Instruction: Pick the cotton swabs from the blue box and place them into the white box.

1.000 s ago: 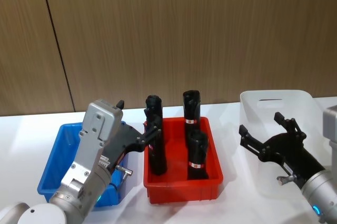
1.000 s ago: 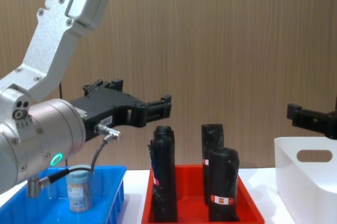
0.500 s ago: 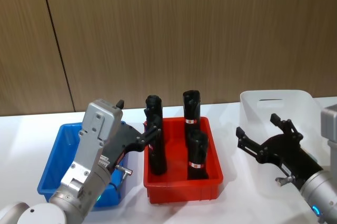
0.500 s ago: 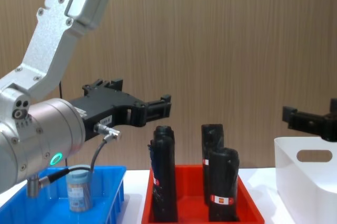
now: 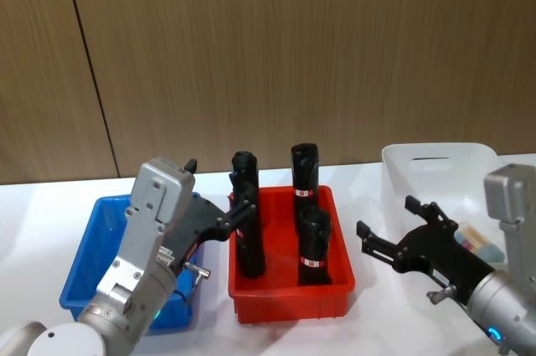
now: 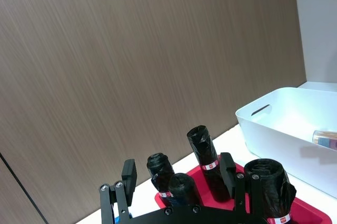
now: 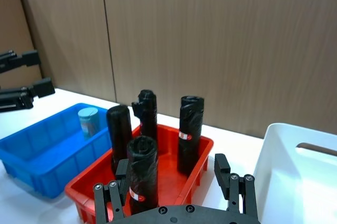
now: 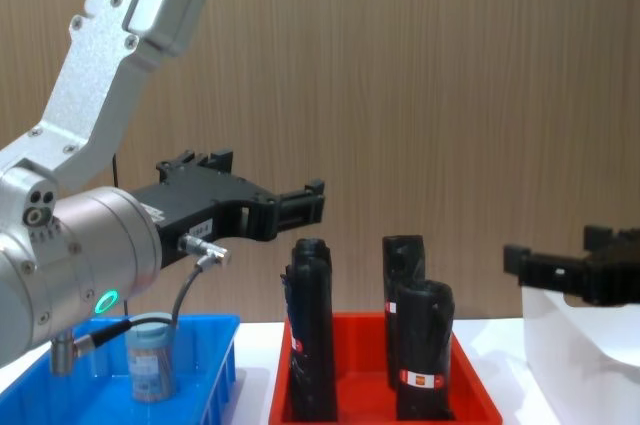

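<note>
Both grippers stand open and empty. At the lower right of the head view, the right gripper [image 5: 392,237] hovers between the red bin [image 5: 276,299] and the white box [image 5: 435,157]. The left gripper [image 5: 244,202] hangs at the lower left, over the near edge of the blue box [image 5: 88,247] and the red bin. One cotton swab jar [image 8: 150,360] stands upright in the blue box; another jar [image 6: 325,138] lies inside the white box. Four black wrapped packs [image 5: 315,247] stand in the red bin.
</note>
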{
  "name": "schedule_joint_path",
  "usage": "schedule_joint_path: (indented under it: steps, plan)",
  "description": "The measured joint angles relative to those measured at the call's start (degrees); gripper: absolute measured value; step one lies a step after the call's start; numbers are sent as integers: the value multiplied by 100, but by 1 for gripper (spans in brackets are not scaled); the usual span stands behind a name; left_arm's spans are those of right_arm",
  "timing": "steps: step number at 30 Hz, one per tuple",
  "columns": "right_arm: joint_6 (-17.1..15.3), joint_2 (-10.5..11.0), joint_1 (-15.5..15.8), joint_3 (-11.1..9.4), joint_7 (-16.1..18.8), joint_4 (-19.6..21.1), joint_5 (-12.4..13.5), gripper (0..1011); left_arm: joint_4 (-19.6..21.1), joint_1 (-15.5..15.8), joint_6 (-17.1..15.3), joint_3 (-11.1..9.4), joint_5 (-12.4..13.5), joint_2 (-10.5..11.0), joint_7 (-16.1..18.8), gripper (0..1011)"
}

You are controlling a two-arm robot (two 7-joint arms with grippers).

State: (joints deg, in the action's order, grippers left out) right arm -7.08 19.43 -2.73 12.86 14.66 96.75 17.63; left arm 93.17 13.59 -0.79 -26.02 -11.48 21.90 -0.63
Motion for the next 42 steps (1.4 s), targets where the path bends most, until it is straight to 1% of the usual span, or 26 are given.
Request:
schedule_joint_path:
  steps: [6, 10, 12, 13, 19, 20, 23, 35, 42]
  plan:
    - [-93, -52, -179, 19, 251, -278, -26, 1001, 0, 0, 0, -1, 0, 0, 0, 1004]
    - [-139, -114, -350, 46, 452, -549, -69, 1002, 0, 0, 0, -1, 0, 0, 0, 1004]
    - [-144, -134, -402, 56, 500, -636, -84, 1002, 0, 0, 0, -1, 0, 0, 0, 1004]
    - [-148, -167, -480, 69, 577, -745, -113, 1002, 0, 0, 0, -1, 0, 0, -1, 1004]
    - [-147, -282, -727, 132, 838, -1180, -226, 1002, 0, 0, 0, -1, 0, 0, 0, 1004]
    - [-147, -282, -727, 132, 838, -1180, -226, 1002, 0, 0, 0, -1, 0, 0, 0, 1004]
    - [-134, -360, -891, 174, 975, -1433, -290, 1002, 0, 0, 0, -1, 0, 0, 0, 1004]
    - [-60, -560, -1320, 277, 1259, -2107, -461, 1002, 0, 0, 0, -1, 0, 0, 0, 1004]
    - [-16, -647, -1506, 327, 1375, -2357, -537, 1002, 0, 0, 0, -1, 0, 0, 0, 1004]
